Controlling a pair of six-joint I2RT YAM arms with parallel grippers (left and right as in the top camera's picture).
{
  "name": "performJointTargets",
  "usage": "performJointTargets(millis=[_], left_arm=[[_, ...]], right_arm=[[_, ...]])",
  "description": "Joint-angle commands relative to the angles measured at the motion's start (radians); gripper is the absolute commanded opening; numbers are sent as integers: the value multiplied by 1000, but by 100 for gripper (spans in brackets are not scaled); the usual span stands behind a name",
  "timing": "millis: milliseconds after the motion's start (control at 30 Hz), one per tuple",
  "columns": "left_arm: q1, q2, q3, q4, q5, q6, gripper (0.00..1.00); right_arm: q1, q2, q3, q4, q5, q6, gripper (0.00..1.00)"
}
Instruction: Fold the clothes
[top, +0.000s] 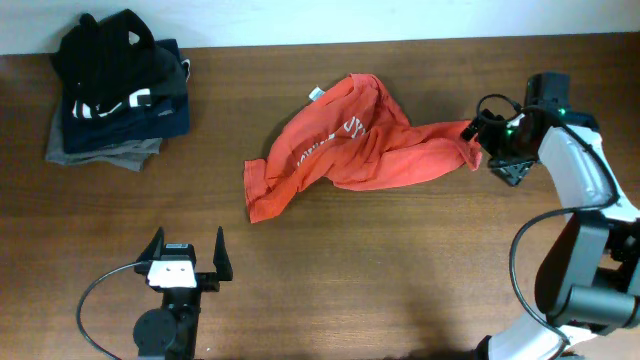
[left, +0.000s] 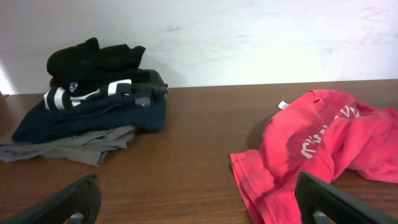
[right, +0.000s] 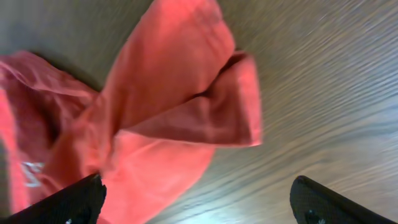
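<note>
Right claw (top: 480, 135) open, just beside T-shirt (top: 345, 150) sleeve end | T-shirt crumpled on surface (top: 400, 280), long axis stretching away from right claw | left claw (top: 188, 255) open, farther from T-shirt

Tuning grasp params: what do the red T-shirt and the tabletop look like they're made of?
T-shirt: looks like a soft, matte knit, probably cotton jersey. It lies crumpled in limp folds, with stitched hems and a white print. Table: brown surface with visible wood grain and a slight sheen. Whether it is solid wood, veneer or laminate cannot be told from these views.
</note>
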Motion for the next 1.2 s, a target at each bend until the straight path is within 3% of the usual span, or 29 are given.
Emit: performJointTargets(millis=[0,167,800,933,1167], left_arm=[[5,-5,-2,-6,-3,-2,99],[5,-5,-2,-6,-3,-2,99],[5,-5,-2,-6,-3,-2,99],[5,-5,-2,-6,-3,-2,99],[5,-5,-2,-6,-3,-2,99]], right_arm=[[5,26,-6,18,-54,135,98],[0,68,-7,21,28,217,96],[-4,153,-11,128,41,447,95],[-4,159,-11,131,61,490,82],[-3,169,-18,131,61,504,69]])
